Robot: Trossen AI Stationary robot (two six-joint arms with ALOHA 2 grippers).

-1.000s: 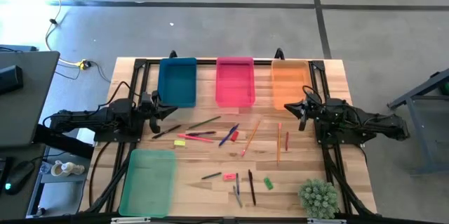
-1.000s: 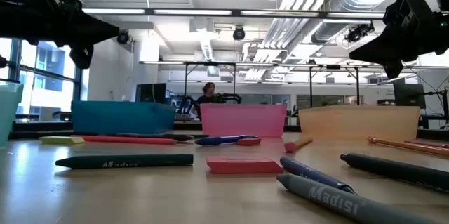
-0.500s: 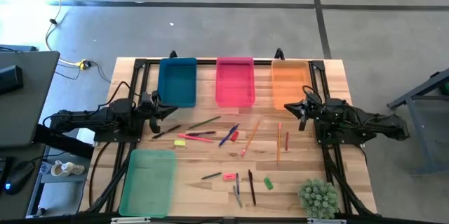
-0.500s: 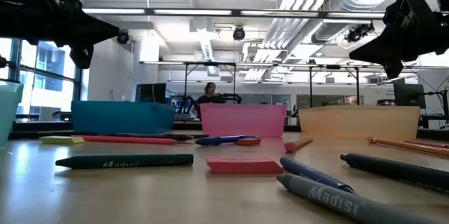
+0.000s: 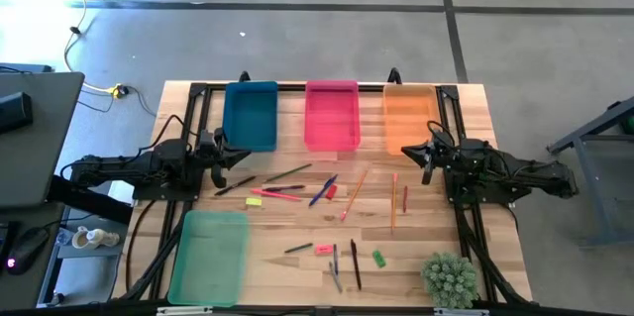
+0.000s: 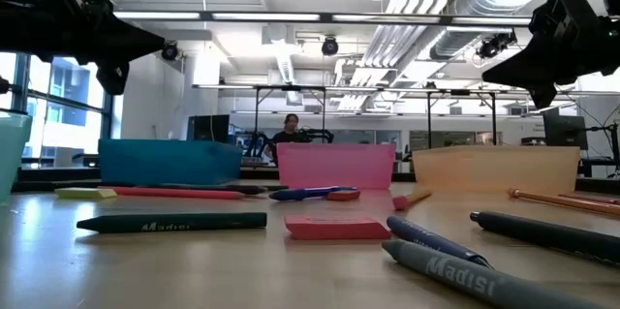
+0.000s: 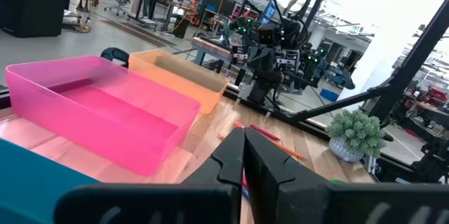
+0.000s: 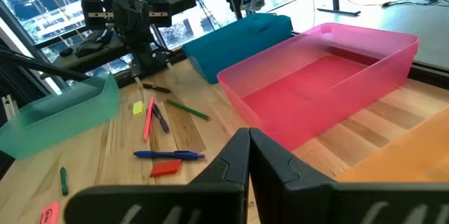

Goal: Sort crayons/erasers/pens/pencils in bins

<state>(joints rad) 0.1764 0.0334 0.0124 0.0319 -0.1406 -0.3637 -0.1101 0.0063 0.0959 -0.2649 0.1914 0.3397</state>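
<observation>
Step in hand: none begun; sorting is all ahead.
Bins: blue bin (image 5: pixel 250 115), pink bin (image 5: pixel 332 114) and orange bin (image 5: pixel 408 116) along the far edge, green bin (image 5: pixel 209 256) at the near left corner; nothing visible inside.
Stationery: pens, pencils, crayons and erasers scattered mid-tabletop (image 5: pixel 297 222), e.g. orange pencil (image 5: pixel 393 202), pink eraser (image 5: pixel 324 250).
Left gripper (image 5: pixel 241 155): fingers closed, empty, left edge.
Right gripper (image 5: pixel 408 152): fingers closed, empty, right edge.
Next: open fingers over one item.
Unclear: several dark sticks too small to class.

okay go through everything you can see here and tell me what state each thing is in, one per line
Left tool: shut, holding nothing, raised at the table's left edge.
Right tool: shut, holding nothing, raised at the right edge.
Blue bin: empty.
Pink bin: empty.
Orange bin: empty.
Green bin: empty.
Yellow eraser: flat on the table, unsorted.
</observation>
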